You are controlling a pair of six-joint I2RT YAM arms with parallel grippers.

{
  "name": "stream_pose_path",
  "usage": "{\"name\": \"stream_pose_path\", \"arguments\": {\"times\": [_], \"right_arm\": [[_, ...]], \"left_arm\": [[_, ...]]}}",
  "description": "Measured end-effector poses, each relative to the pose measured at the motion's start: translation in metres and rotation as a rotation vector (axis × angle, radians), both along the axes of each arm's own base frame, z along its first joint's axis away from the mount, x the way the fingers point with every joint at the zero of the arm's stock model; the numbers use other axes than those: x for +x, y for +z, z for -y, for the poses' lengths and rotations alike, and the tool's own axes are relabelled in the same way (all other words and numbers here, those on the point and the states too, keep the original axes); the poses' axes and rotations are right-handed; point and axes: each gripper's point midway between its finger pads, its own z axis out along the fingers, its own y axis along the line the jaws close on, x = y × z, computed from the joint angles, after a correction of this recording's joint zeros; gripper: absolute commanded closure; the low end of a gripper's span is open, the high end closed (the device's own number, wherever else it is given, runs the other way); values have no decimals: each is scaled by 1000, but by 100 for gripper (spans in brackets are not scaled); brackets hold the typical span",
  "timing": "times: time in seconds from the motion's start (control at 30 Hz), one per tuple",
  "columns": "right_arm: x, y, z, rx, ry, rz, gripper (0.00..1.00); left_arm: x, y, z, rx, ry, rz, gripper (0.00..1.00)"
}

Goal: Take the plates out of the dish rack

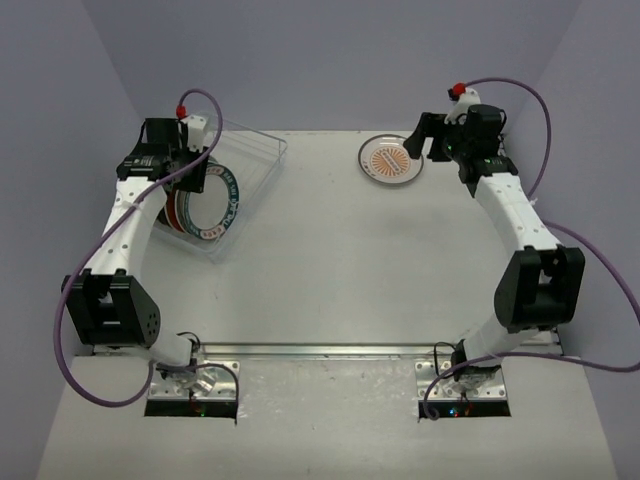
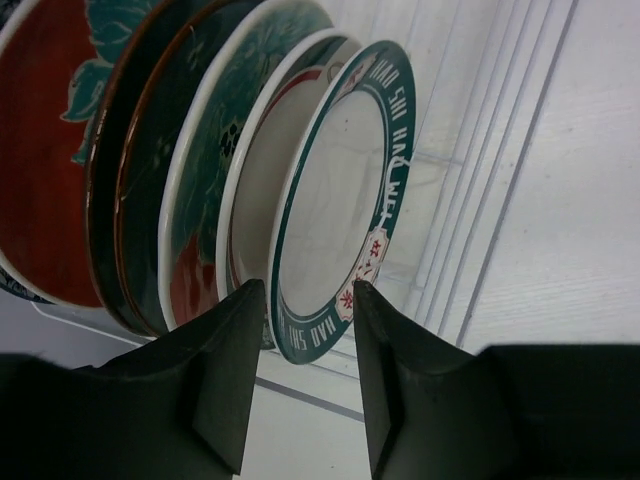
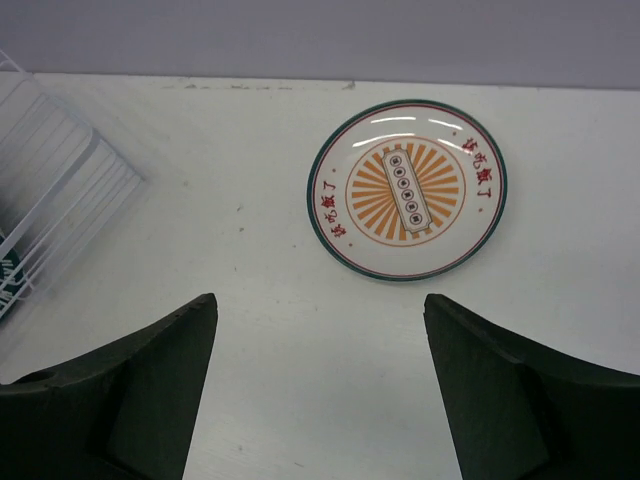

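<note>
Five-plus glazed ceramic plates (image 2: 200, 180) stand on edge, packed face to face, in a clear ribbed plastic rack (image 1: 256, 156) at the far-left corner of the table (image 1: 330, 260). The front plate (image 2: 345, 180), round and glossy, is white w/ a broad teal ring carrying white lettering and small red marks. Behind it, in order: a white plate w/ a red patch, a teal floral one w/ a white rim, two dark ones w/ brown edges, and a red one at the back. The left gripper (image 2: 307, 300) sits high at the front plate's upper rim, one matte black finger (image 2: 225, 370) on each side. Whether they press the rim or merely flank it cannot be told from the wrist view.

At far right, a sunburst plate (image 3: 407, 189) lies flat on the table, well apart from the rack: white, thin green edge, orange rays, red characters. The right gripper (image 3: 320, 330) hangs above the table just near of it, jaws spread wide, holding nothing.

The tabletop is matte off-white, lightly scuffed. Plain lavender-grey walls (image 1: 330, 60) close in on 3 sides. Purple cables (image 1: 85, 340) loop off both white arms
</note>
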Motion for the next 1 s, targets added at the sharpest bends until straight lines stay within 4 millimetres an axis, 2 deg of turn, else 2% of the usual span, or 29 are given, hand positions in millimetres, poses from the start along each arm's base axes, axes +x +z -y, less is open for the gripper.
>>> {"name": "stream_pose_path", "arguments": {"times": [0.07, 0.1, 0.27, 0.37, 0.43, 0.53, 0.7, 0.83, 0.93, 1.0], "right_arm": [[-15, 12, 4, -39, 7, 54, 15], [-22, 8, 7, -52, 6, 50, 15], [-56, -38, 13, -88, 16, -48, 15], [-72, -52, 4, -86, 47, -89, 16], [-77, -48, -3, -77, 74, -82, 16], [-82, -32, -11, -65, 107, -42, 16], [-89, -10, -29, -43, 177, 21, 16], [-97, -8, -57, -36, 262, 26, 16], [-105, -4, -82, -31, 341, 37, 16], [-110, 2, -99, -27, 390, 51, 16]], "left_arm": [[3, -12, -4, 28, -6, -36, 63], [4, -17, -6, 40, -9, -50, 63], [9, -37, -12, 75, -16, -103, 65], [12, -45, -14, 85, -14, -121, 71], [13, -49, -15, 89, -15, -128, 78], [14, -53, -16, 94, -20, -129, 100], [13, -53, -18, 118, -44, -130, 100], [10, -38, -19, 120, -42, -108, 100], [13, -1, -20, 129, -34, -35, 100], [17, 35, -20, 131, -26, 47, 100]]}}
